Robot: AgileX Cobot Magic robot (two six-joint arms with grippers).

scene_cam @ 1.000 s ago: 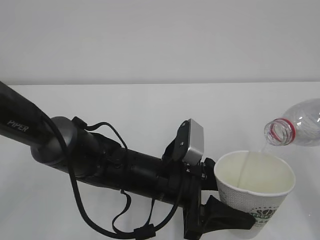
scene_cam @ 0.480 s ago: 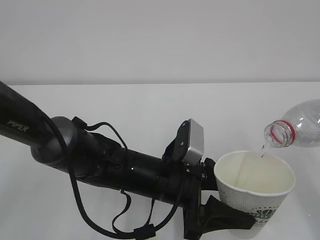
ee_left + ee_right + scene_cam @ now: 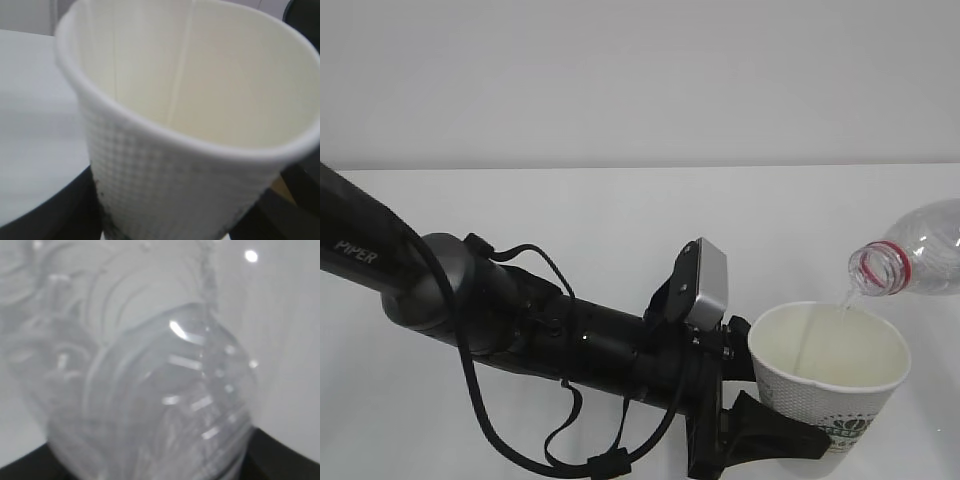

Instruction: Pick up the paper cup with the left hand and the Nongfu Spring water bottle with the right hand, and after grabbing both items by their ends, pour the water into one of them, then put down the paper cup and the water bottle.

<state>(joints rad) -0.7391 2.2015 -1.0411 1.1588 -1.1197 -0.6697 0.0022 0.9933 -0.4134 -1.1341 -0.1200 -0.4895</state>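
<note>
Near the tabletop's (image 3: 620, 215) right edge, the left gripper (image 3: 760, 400) clamps the cup (image 3: 828, 385). The bottle (image 3: 910, 260), tipped, trickles water (image 3: 844, 297) into it; the right gripper (image 3: 160, 465) clasps the bottle's base.

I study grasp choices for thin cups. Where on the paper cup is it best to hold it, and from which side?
Hold the paper cup low on its wall, coming from the left side, as the left gripper does here. The cup stands upright with its mouth open, and water falls in from the bottle on the right, so the rim and the right side should stay free. The cup tapers downward, which probably helps against slipping.
</note>
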